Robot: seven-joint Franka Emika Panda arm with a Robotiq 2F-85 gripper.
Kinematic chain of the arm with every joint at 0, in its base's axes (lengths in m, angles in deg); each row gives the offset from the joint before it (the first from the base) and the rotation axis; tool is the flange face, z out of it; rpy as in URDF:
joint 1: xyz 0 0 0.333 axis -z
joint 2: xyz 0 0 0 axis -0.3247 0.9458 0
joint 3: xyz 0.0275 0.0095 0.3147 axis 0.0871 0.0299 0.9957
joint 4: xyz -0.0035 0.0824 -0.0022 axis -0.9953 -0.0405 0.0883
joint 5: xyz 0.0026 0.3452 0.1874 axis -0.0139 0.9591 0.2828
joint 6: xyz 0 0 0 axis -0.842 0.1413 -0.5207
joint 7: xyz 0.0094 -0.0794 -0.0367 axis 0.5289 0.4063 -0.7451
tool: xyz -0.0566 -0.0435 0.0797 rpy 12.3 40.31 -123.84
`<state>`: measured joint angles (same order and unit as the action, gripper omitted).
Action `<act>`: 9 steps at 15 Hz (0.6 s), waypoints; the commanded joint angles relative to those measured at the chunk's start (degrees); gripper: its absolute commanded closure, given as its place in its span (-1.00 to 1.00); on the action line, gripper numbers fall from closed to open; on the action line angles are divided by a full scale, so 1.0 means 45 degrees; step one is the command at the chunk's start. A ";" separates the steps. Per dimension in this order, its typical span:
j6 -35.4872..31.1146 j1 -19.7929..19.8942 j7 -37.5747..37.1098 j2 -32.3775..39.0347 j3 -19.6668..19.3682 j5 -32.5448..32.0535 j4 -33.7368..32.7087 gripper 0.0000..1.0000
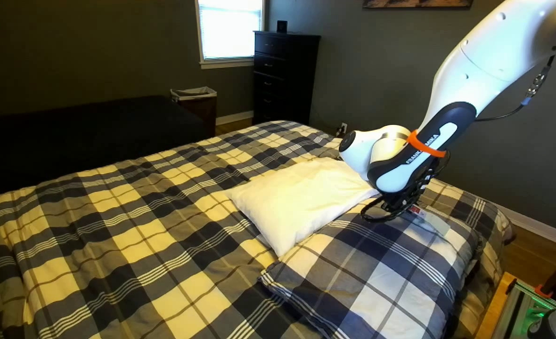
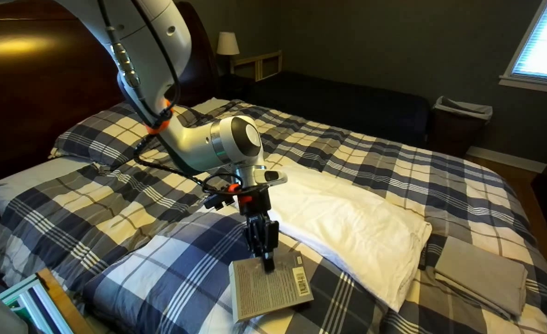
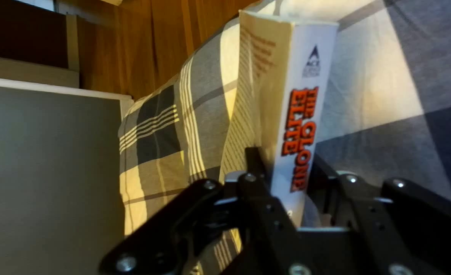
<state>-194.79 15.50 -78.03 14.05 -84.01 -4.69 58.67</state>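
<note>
My gripper is shut on a thick paperback book, one finger on each cover. The book's pale spine with red lettering faces the wrist camera. In an exterior view the gripper points down and the book's back cover shows text and a barcode. In an exterior view the book is partly hidden by the gripper. The book is over a plaid pillow; I cannot tell whether it touches it. A white pillow lies beside the plaid one.
The pillows lie on a bed with a plaid cover. A folded grey cloth lies near the white pillow. The robot's base frame stands at the bed's side. A dark headboard rises behind the arm.
</note>
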 commanded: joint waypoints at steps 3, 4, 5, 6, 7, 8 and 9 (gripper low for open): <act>0.0161 0.0872 -0.0751 -0.2007 -0.0249 -0.1102 0.0161 0.84; 0.0100 0.1114 -0.0723 -0.2270 -0.0292 -0.1132 0.0073 0.84; -0.0030 0.1350 -0.0713 -0.2479 -0.0346 -0.1301 -0.0005 0.84; -0.0118 0.1576 -0.0732 -0.2597 -0.0381 -0.1361 -0.0153 0.84; 0.0183 0.1484 -0.0486 -0.2129 -0.0047 -0.0981 -0.0228 0.37; 0.0168 0.1672 -0.0481 -0.2346 -0.0094 -0.1050 -0.0298 0.37; 0.0161 0.1791 -0.0478 -0.2482 -0.0125 -0.1077 -0.0326 0.37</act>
<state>-194.28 22.36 -80.13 2.91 -85.85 -9.45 57.28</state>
